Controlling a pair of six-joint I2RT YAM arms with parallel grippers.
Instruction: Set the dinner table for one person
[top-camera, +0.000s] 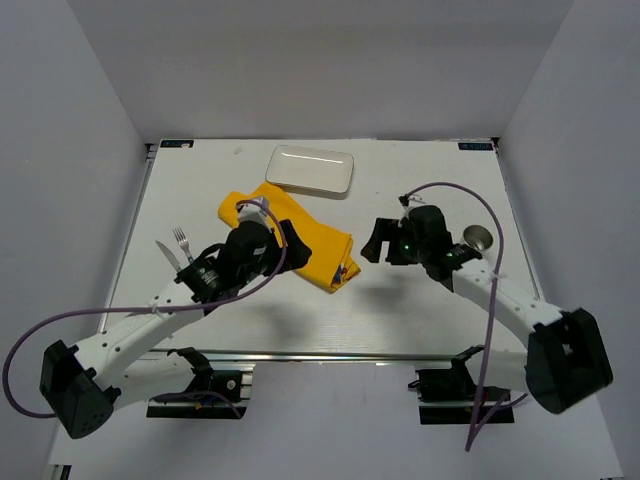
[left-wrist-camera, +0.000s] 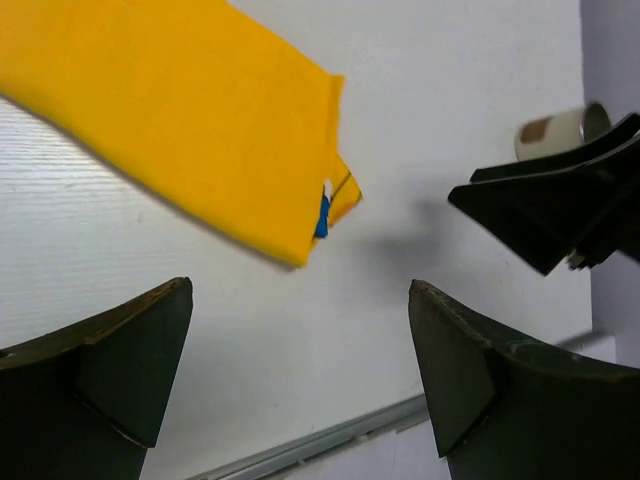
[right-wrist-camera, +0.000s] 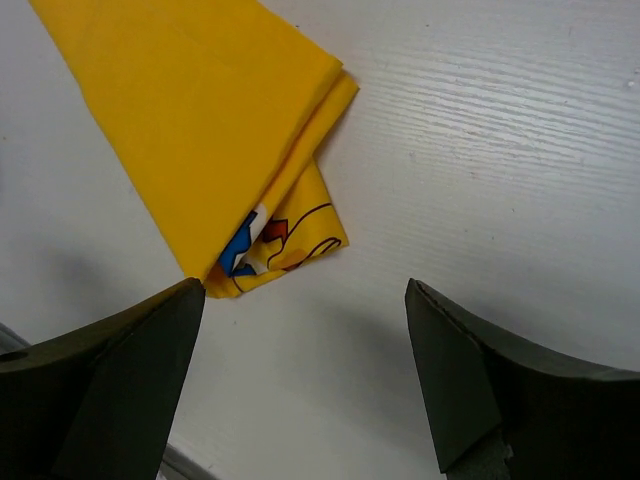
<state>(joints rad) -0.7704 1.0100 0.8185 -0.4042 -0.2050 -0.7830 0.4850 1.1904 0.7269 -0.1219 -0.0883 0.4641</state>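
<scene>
the left gripper (left-wrist-camera: 300, 290) stands with its jaws wide apart and nothing between them; in its wrist view only bare tabletop shows in the gap. the yellow cloth (left-wrist-camera: 200, 120) fills the upper left of that frame, its folded corner with a touch of blue print pointing toward the middle, clear of both fingers. a small pale cup (left-wrist-camera: 560, 130) sits near the upper right corner, and a metal rail (left-wrist-camera: 320, 440) crosses the bottom edge.

the right gripper (right-wrist-camera: 305, 285) is spread just as wide and holds nothing. in its wrist view the cloth again lies in the upper left, the printed corner of the fold reaching down just beside the tip of the finger at lower left; whether they touch i cannot tell. its dark fingers also show at the right edge of the left wrist view.

in the overhead view the left gripper is over the cloth at the centre, and the right gripper is right of centre, facing the cloth's lower right corner. a white plate (top-camera: 310, 170) lies just above the cloth. a fork (top-camera: 182, 241) and another piece of cutlery lie left of centre. the dinner table (top-camera: 200, 185) spans the middle of the frame, from the back wall down to the rail, under everything.
</scene>
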